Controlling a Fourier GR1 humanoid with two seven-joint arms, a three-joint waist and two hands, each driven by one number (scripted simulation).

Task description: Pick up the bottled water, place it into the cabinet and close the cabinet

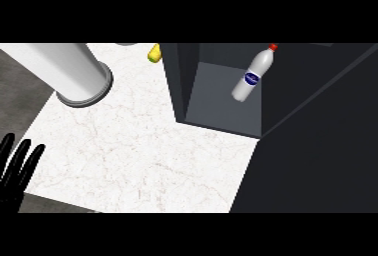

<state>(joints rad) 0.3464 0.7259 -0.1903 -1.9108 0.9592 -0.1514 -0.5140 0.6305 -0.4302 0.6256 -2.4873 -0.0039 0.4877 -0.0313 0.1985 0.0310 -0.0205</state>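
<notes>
Bottle (253, 75) is being seen inside the open cabinet (221, 107), with no hand on it.

It is standing there, red cap up, blue label at mid-body. It is being judged light, smooth and rather slippery, its thin plastic wall likely to give under a squeeze; the waist near the label is being judged the best place for a hold. The left hand (16, 167) is being kept at the left edge, fingers straight and apart, holding nothing. The right hand is not being shown. The door is being judged still to be closed.
</notes>
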